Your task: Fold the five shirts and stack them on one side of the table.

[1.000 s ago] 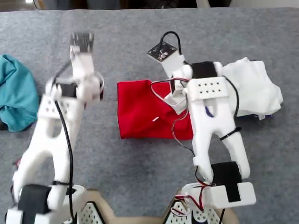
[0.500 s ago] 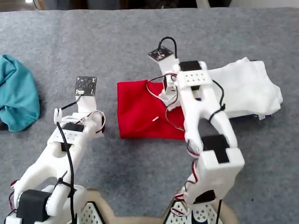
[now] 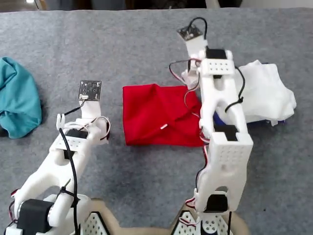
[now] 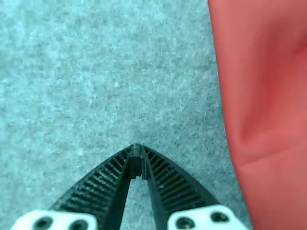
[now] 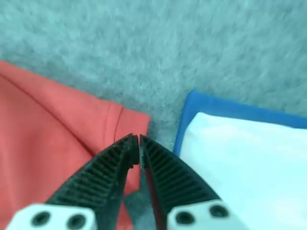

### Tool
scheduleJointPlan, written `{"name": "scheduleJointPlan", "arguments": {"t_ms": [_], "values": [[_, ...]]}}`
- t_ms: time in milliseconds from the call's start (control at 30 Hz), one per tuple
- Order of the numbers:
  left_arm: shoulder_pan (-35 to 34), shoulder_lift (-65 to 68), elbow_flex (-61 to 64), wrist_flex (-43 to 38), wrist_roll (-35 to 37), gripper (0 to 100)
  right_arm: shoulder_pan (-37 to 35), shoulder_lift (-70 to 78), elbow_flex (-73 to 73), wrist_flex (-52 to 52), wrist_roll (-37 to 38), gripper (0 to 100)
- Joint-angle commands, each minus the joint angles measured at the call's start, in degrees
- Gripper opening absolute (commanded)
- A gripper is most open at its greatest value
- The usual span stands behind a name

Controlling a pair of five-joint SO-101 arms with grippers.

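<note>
Our left arm sits bent, drawn in toward its base; left gripper closed, tips touching; our right arm stretched well forward; right gripper closed likewise.

A folded shirt lies central, shirt stack just right, crumpled shirt far left

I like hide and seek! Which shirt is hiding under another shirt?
The blue shirt. Only its edge peeks out from beneath the white shirt, while the red shirt and teal shirt lie uncovered.
</note>
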Motion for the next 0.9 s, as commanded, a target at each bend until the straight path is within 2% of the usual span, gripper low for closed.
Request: {"name": "scheduleJointPlan", "arguments": {"t_ms": [0, 167, 367, 633, 867], "values": [[0.04, -1.32, -0.57, -0.88, 0.35, 3, -1.76, -0.48, -10.68, 12.13, 0.09, 1.5], [-1.54, -1.32, -0.57, -1.05, 0.35, 3, -8.53, -0.48, -18.59, 26.46, 2.11, 1.4], [-1.63, -1.32, -0.57, -1.05, 0.35, 3, -15.65, -6.99, -6.64, 26.37, 0.26, 1.4], [-1.63, -1.32, -0.57, -0.88, 0.35, 3, -16.35, -14.46, 15.08, 15.21, 0.35, 1.4], [-1.63, -1.32, -0.57, -0.88, 0.35, 3, -12.84, -10.07, 22.46, 4.31, 0.35, 1.4]]}}
